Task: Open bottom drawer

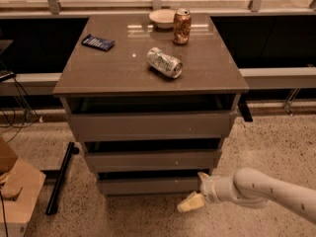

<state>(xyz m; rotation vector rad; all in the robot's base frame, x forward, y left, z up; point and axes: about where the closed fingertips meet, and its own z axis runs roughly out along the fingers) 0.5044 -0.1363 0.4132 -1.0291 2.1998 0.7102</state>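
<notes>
The bottom drawer [148,185] sits lowest in the cabinet [123,70], just above the floor [269,147], with a dark gap along its top edge. The gripper [193,199] hangs at its lower right corner; it is released, not clenched. Bare floor lies right; a black bar [60,179] lies left.

Office or lab space, terrazzo floor [276,147], loose cables [19,110], drawer cabinet [148,73], end effector [190,203] beside bottom drawer [148,185]
</notes>
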